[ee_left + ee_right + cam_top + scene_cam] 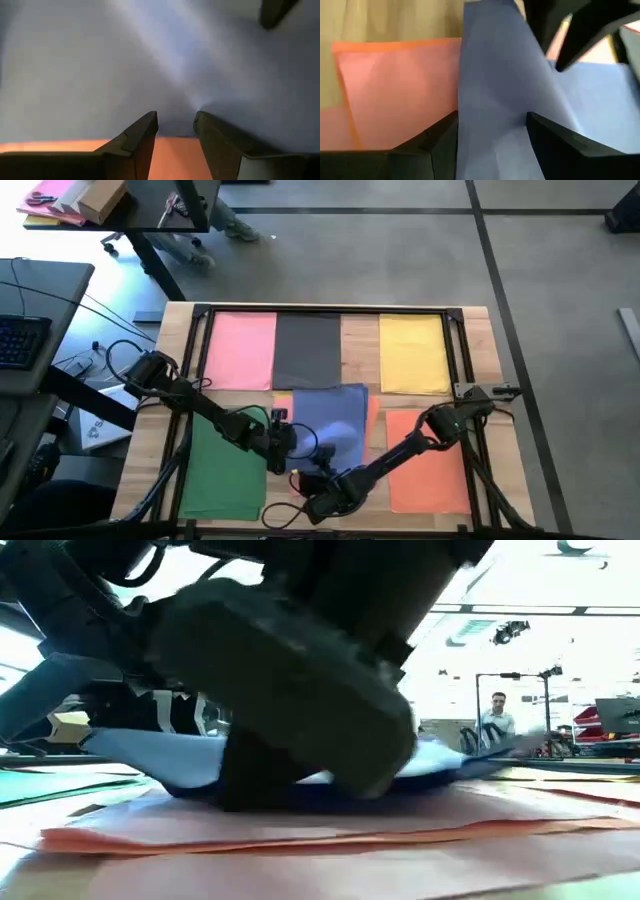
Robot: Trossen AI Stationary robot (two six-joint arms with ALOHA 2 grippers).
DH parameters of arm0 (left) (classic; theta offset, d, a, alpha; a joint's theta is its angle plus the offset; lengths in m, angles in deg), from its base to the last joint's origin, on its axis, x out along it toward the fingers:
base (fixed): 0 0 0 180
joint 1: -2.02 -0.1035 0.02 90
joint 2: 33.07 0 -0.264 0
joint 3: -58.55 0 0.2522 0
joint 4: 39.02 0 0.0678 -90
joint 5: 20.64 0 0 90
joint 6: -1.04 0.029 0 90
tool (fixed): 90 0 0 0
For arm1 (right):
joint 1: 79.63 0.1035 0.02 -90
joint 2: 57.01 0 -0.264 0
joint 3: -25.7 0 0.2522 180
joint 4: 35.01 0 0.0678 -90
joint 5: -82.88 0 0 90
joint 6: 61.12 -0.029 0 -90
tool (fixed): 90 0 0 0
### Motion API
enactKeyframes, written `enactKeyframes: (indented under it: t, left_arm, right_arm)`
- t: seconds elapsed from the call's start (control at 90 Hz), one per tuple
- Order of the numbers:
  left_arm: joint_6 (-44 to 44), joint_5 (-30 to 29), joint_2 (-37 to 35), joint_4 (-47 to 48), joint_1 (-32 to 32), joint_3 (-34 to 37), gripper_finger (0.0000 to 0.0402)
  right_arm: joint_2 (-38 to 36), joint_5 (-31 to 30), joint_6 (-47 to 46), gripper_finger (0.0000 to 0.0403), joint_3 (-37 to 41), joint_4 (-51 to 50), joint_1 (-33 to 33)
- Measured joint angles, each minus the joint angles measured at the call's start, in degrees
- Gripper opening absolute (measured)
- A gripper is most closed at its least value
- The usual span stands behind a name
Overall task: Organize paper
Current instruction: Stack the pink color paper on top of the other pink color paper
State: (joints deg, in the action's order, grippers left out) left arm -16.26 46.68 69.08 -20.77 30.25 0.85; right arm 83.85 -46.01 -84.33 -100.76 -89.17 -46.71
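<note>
Both hands meet at the blue sheet [335, 420], mid-tabletop [480, 330], long axis running front-to-back: left hand [283, 448] w/ fingers apart at its edge, right hand [325, 498] open at the near end.

Paper [310, 350] is being spread flat across the table [478, 320], three sheets in back, others overlapped in front under both arms.
</note>
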Motion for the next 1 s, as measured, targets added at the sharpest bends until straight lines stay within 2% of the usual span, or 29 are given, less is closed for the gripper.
enactKeyframes:
  t: [0.167,0.478,0.622,0.7,0.867,1.0]
  left_arm:
    - [-0.5,0.0,0.0,-0.1,-0.1,0.0,0.0135]
    - [-3.7,1.9,0.0,-0.1,-0.4,0.0,0.0135]
    - [-4.3,2.1,0.0,-0.1,-0.4,0.0,0.0135]
    - [-4.9,2.4,0.0,0.0,-0.6,0.0,0.0135]
    - [-5.1,2.5,0.0,0.0,-0.7,0.0,0.0135]
    - [-6.1,2.6,0.0,0.0,-0.5,0.0,0.0135]
  right_arm:
    - [0.0,-1.5,1.9,0.0211,0.0,5.7,0.7]
    - [0.3,-6.4,1.2,0.0211,0.0,0.4,0.4]
    - [0.3,-5.0,1.2,0.0211,-0.2,-0.2,0.6]
    - [0.3,-4.9,1.1,0.0211,-1.8,-1.8,1.0]
    - [-0.1,-11.6,-1.0,0.0211,-6.4,-10.1,1.8]
    - [0.0,-11.4,-5.5,0.0211,-6.9,-16.4,1.0]
